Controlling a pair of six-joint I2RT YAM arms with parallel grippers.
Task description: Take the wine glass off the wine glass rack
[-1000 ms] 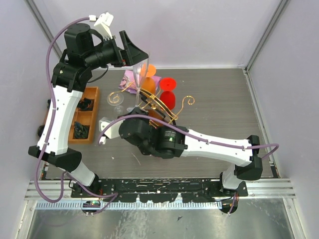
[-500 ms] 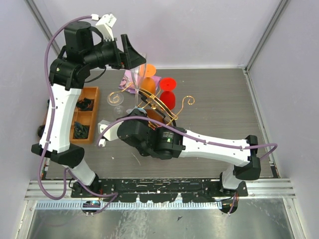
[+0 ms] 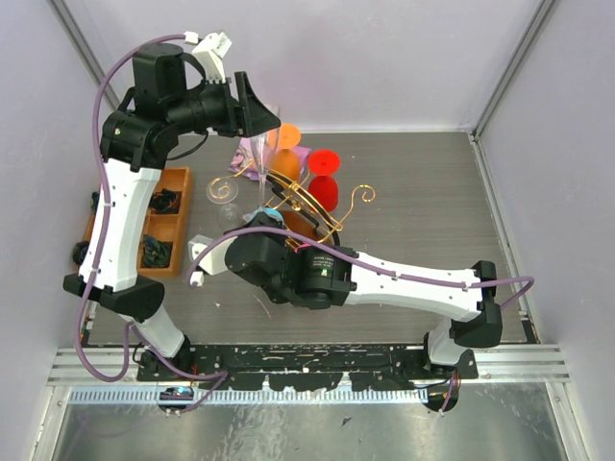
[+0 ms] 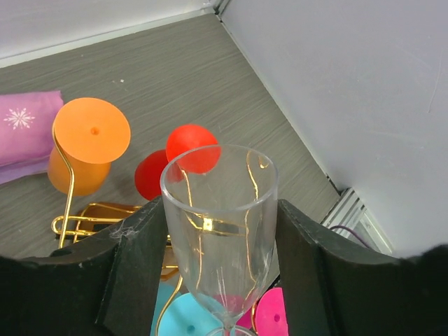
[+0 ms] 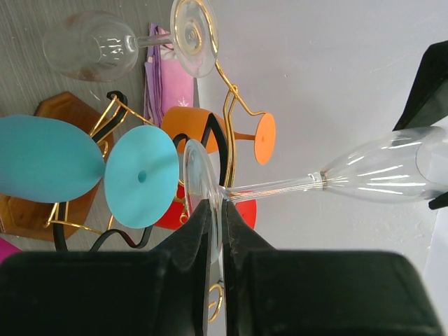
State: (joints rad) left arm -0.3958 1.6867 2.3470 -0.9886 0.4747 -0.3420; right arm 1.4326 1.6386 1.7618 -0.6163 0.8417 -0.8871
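Note:
A clear flute wine glass (image 3: pixel 260 158) stands tilted over the gold wire wine glass rack (image 3: pixel 309 204). My left gripper (image 3: pixel 258 113) is shut on its bowl (image 4: pixel 220 203), with a black finger (image 4: pixel 140 245) pressed to each side. Lower down, my right gripper (image 5: pixel 218 210) is shut on the rim of the glass's round foot (image 5: pixel 198 183). The stem (image 5: pixel 276 187) runs from that foot up to the bowl (image 5: pixel 392 175). In the top view the right gripper (image 3: pixel 271 215) sits by the rack's near end, and the foot is hidden there.
A second clear glass (image 3: pixel 223 192) hangs on the rack's left scroll. Orange (image 3: pixel 286 136), red (image 3: pixel 325 163), cyan (image 5: pixel 143 175) and pink (image 4: pixel 269 315) plastic glasses hang on the rack too. A purple cloth (image 3: pixel 246 149) lies behind it, and an orange compartment tray (image 3: pixel 159 223) stands at the left.
My left gripper's fingers have come together onto the glass's bowl. The left wrist has shifted slightly down. The right arm still grips the foot.

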